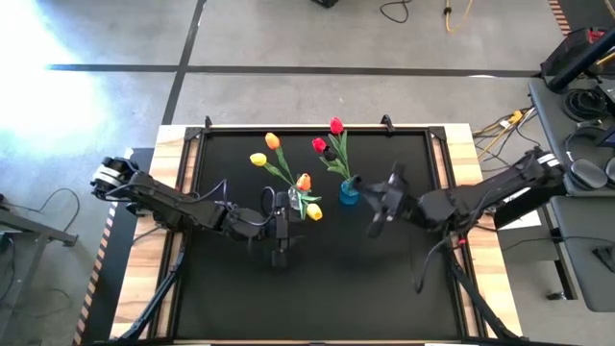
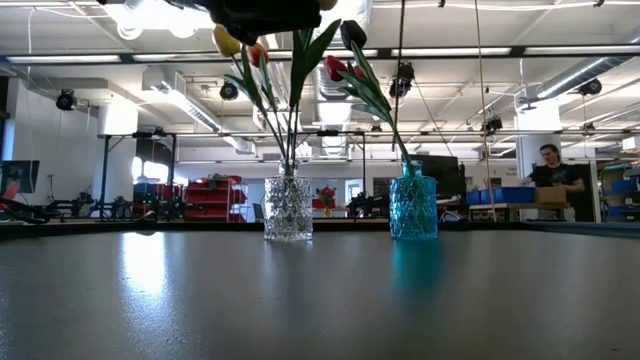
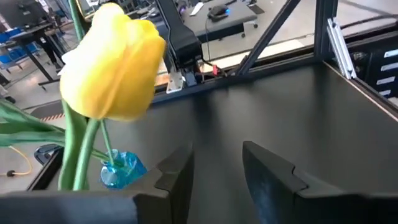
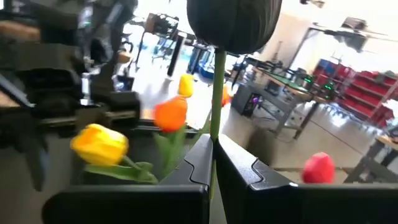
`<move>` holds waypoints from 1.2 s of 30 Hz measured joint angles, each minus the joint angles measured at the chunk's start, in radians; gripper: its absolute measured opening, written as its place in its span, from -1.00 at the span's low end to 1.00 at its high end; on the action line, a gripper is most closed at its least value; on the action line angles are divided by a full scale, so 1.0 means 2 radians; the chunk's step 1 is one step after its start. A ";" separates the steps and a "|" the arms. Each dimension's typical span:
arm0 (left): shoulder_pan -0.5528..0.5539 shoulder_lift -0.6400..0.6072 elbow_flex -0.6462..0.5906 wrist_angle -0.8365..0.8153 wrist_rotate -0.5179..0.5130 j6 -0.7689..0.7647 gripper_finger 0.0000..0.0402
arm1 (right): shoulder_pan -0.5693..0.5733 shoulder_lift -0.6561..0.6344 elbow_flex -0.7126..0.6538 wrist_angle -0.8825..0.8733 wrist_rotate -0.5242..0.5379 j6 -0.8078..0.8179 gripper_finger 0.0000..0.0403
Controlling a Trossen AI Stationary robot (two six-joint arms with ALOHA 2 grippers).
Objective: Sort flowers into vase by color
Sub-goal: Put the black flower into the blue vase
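Note:
A clear cut-glass vase (image 2: 288,208) holds yellow and orange tulips (image 1: 273,142). A blue glass vase (image 2: 413,207) holds red tulips (image 1: 335,126). My right gripper (image 4: 214,152) hangs beside the blue vase (image 1: 348,193) and is shut on a tulip stem; the tulip's head (image 4: 233,22) looks dark against the light. My left gripper (image 3: 217,174) is open. It hovers on the near side of the clear vase (image 1: 288,200), touching nothing, with a yellow tulip head (image 3: 112,62) close beside it. My right gripper pinches one thin green tulip stem (image 4: 215,124) between its two fingertips, some way below the head. The stem runs on past the fingertips up to the head. In the low view another dark tulip's stem (image 2: 385,115) slants down into the blue vase's mouth.
The black table top (image 1: 317,288) lies bare in front of both vases. Raised rails (image 1: 452,163) run along the table's edges. Beyond the table stand workshop benches, and a person (image 2: 548,165) is far off at the right.

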 joint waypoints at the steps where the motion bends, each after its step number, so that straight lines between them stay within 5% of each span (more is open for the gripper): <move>1: 0.000 -0.002 -0.001 0.000 0.000 -0.002 -0.40 | -0.002 -0.014 -0.008 0.000 0.000 0.004 -0.95; 12: -0.001 -0.068 -0.032 0.004 0.000 -0.025 -0.60 | -0.029 -0.087 -0.041 -0.004 0.002 0.014 -0.96; 24: 0.000 -0.189 -0.150 0.084 0.000 -0.036 -0.62 | -0.054 -0.079 -0.051 -0.018 0.001 0.059 -0.96; 36: 0.003 -0.240 -0.193 0.087 -0.001 -0.041 -0.62 | -0.079 -0.049 -0.056 -0.025 0.010 0.075 -0.95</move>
